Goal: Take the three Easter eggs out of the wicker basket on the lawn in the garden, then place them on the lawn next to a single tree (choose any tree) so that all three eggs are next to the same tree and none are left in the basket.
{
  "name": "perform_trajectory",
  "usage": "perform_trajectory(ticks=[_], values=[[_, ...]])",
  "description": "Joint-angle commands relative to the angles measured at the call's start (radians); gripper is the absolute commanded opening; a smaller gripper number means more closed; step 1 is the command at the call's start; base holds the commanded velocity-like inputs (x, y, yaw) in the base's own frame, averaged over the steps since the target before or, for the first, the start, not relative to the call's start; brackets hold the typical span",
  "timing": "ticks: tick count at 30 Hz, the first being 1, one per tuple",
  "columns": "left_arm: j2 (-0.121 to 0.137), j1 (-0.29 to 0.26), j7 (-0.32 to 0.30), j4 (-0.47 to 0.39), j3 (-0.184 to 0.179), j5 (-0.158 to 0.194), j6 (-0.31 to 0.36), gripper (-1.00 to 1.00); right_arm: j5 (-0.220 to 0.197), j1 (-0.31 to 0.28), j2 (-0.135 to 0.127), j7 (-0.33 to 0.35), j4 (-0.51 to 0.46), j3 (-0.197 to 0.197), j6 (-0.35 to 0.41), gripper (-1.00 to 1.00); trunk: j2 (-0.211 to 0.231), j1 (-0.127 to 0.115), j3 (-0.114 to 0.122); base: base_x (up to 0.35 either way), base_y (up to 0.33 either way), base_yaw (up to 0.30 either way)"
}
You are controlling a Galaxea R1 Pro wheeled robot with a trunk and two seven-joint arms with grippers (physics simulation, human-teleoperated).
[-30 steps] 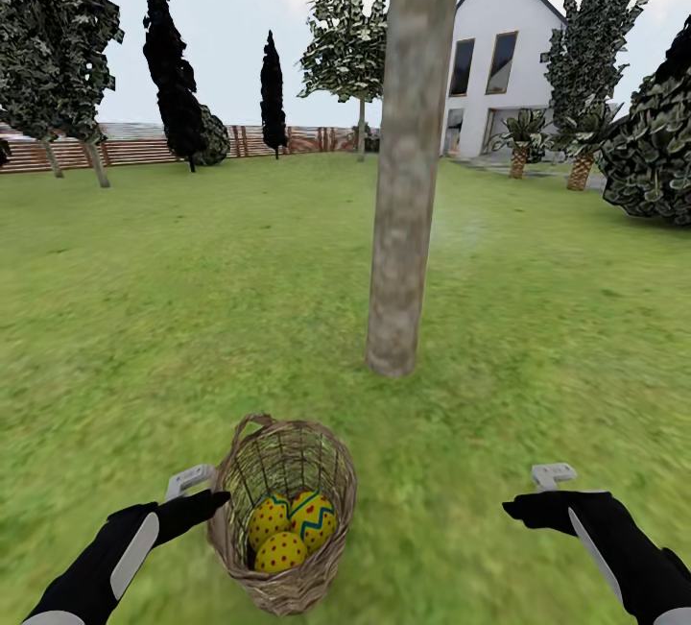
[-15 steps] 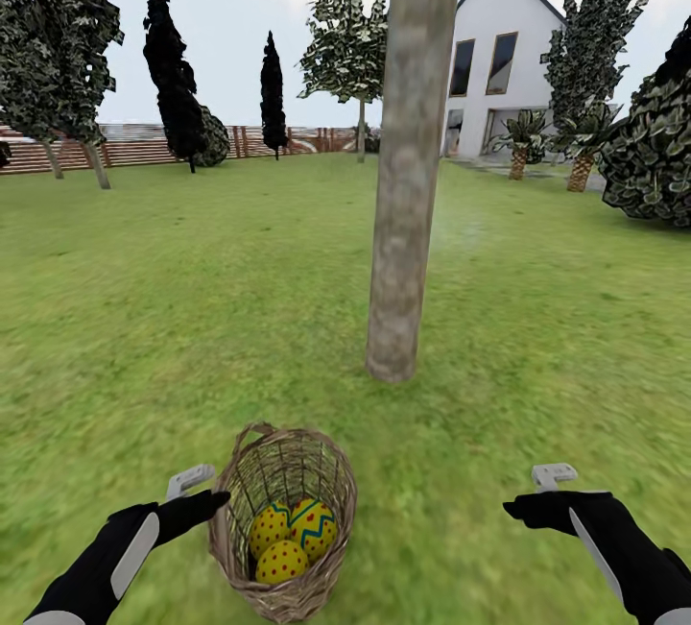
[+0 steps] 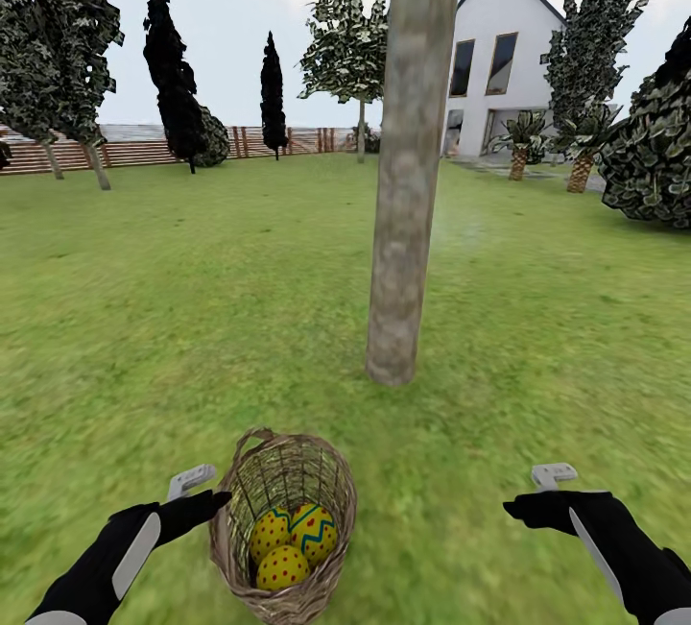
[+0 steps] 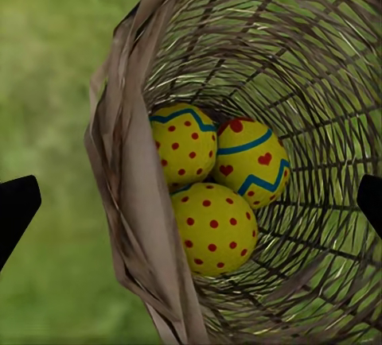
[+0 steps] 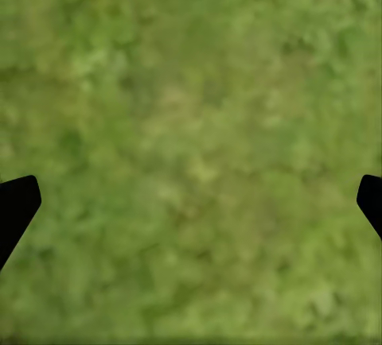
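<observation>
The wicker basket point(image 3: 333, 481) stands upright on the lawn point(image 3: 144, 318), a short way before the thick grey-brown tree point(image 3: 408, 174). Three Easter eggs lie together at its bottom: a dotted one point(image 4: 215, 226), a zigzag one with dots point(image 4: 183, 142) and one with hearts point(image 4: 251, 158). My left gripper point(image 3: 197, 495) is open just left of the basket's rim, and its wrist camera looks straight down into the basket point(image 4: 318, 83). My right gripper point(image 3: 539, 493) is open over bare grass point(image 5: 191, 122), well right of the basket.
A white house point(image 3: 499, 59) stands at the back right, with a dark bush point(image 3: 657, 155) and small palms point(image 3: 523, 140) near it. A slatted fence point(image 3: 144, 150) and dark narrow trees point(image 3: 173, 68) line the far left. Open grass lies all around the trunk.
The whole picture has shifted slightly: the basket and the tree's foot sit lower and nearer, so the camera has moved forward. Both arms hold the same pose.
</observation>
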Motion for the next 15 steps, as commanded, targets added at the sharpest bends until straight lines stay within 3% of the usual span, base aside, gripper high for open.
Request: perform_trajectory(ticks=[1,6,15], values=[[-0.001,0.000,-0.003,-0.001,0.003,0.003,0.006,1.00,0.000,0.000,0.000,0.003,-0.001,0.000,0.005,1.00,0.000,0.000,-0.001,0.000,0.000,0.000],[-0.002,-0.001,-0.002,0.009,0.003,0.003,0.005,1.00,0.000,0.000,-0.001,0.003,-0.003,0.000,0.005,1.00,0.000,0.000,-0.001,0.010,-0.063,0.000],[-0.010,-0.001,-0.001,0.020,0.003,0.001,0.005,1.00,0.000,-0.001,-0.002,0.004,-0.003,-0.001,0.007,1.00,0.000,0.000,-0.001,0.091,-0.311,0.000]])
